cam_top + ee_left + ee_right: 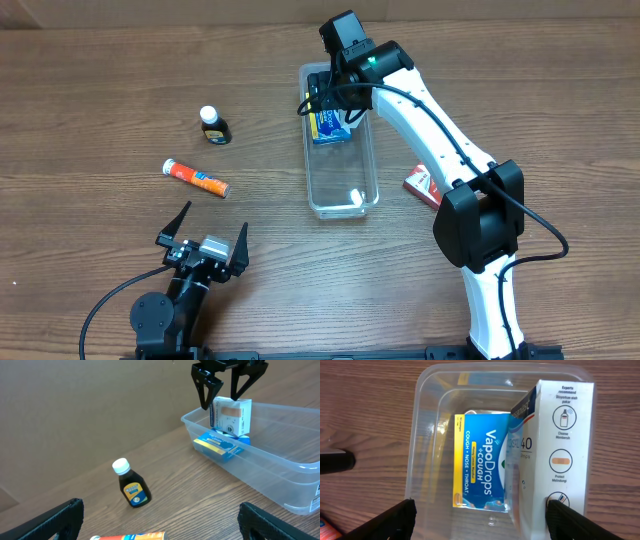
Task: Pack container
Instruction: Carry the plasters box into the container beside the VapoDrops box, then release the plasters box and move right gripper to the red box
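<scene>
Container (306, 150) (270, 480) (420, 410): clear bin, lengthwise on the wood table (100, 80), mid-table, long axis running away from the arm bases. In its far end a blue box (330, 128) (218, 445) (480, 465) lies flat, label up: "VapoDrops + COUGH", yellow edge strip "COUGH + NOSE + THROAT". On top of it a white box (232, 417) (560, 445) stands upright against the container's wall on the right-arm side; print reads "Experts recommend", "40", "Clean / Membersih", "Protect / Melindungi"; a word below "40" is cut off. Near end of container: empty. Right gripper (325, 95) (220, 403) (481, 505) hangs over the far end, jaws spread wide, fingertips above the white box, gripping nothing. Outside the container, on the left-arm side: dark bottle (213, 127) (131, 485) with white cap, blue-yellow label illegible; nearer the bases, an orange tube (196, 178) (130, 536) lying flat, print illegible. On the right-arm side: a red box (422, 183), partly under the arm. Left gripper (215, 215) (161, 505) well apart from the container, near its base, jaws wide, empty.
</scene>
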{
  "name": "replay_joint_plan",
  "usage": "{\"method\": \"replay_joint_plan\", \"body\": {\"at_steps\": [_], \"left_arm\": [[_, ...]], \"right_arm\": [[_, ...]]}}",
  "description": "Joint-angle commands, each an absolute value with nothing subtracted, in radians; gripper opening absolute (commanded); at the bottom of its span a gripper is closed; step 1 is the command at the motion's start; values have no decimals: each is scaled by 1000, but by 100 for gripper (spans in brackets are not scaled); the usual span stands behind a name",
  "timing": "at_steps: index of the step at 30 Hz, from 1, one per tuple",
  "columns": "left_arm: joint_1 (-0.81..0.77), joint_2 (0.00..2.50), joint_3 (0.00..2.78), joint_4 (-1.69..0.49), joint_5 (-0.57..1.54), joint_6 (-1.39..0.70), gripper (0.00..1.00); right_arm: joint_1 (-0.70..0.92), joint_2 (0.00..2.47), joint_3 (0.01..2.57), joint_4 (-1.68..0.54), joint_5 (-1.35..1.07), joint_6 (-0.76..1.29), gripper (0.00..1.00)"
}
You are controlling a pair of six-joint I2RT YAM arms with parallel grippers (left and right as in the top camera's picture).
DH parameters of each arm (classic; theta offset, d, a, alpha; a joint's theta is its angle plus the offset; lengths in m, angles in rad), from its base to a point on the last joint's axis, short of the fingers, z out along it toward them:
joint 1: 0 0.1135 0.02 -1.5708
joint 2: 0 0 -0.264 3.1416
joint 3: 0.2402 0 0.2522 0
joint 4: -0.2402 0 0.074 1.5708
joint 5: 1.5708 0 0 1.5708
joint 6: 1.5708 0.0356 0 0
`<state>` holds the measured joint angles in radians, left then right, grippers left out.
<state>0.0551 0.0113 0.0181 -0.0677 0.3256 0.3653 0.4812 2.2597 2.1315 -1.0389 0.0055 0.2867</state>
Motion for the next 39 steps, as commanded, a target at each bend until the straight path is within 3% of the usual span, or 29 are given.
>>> {"method": "replay_joint_plan", "body": {"at_steps": [1, 26, 32, 34, 39], "left_arm": [[64, 5, 14, -67, 323, 351, 100], [64, 5, 14, -67, 323, 352, 100], [64, 5, 14, -67, 323, 352, 100], [64, 5, 14, -67, 323, 352, 100], [64, 5, 14, -67, 323, 351, 100]], "right_arm": [[485, 2289, 2159, -1029, -30, 280, 85], [599, 2291, 2183, -977, -73, 254, 85], [535, 2291, 2392, -1172, -61, 266, 94], [482, 2291, 2492, -1299, -54, 318, 100], [270, 2291, 2614, -1607, -56, 561, 100]]}}
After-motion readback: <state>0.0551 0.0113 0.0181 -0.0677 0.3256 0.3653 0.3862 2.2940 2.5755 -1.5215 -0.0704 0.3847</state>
